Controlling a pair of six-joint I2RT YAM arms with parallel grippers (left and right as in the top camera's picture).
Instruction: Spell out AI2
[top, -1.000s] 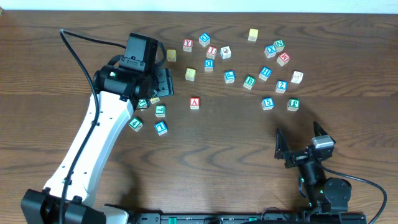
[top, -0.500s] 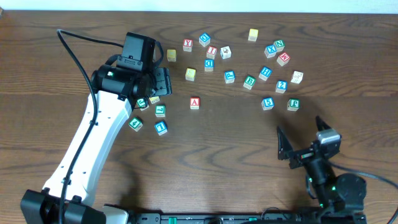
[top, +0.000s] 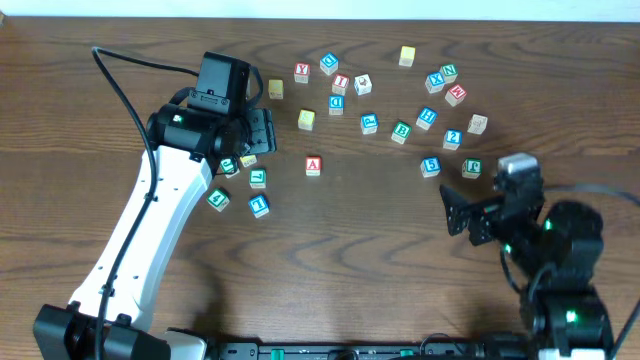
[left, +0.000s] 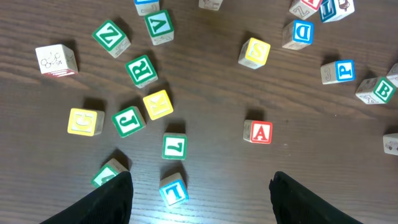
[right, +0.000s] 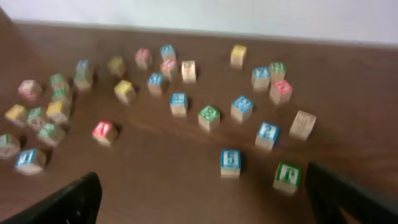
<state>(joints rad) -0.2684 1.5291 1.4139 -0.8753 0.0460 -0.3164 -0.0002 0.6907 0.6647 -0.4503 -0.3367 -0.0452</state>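
Dark wood-grain tabletop (top: 360, 260). Lettered cubes lie scattered singly over its far half, each flat on the wood. A cube (top: 313, 166) sits apart near centre. I cube (top: 341, 84) is in the far group, near Y cube (top: 302, 72). 2 cube (top: 453, 139) is at right, just beyond 5 cube (top: 430, 166). 1 cube (top: 259, 205) is at left.

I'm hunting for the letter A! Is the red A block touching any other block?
No, the red A block sits by itself, with a clear gap between it and every other block.
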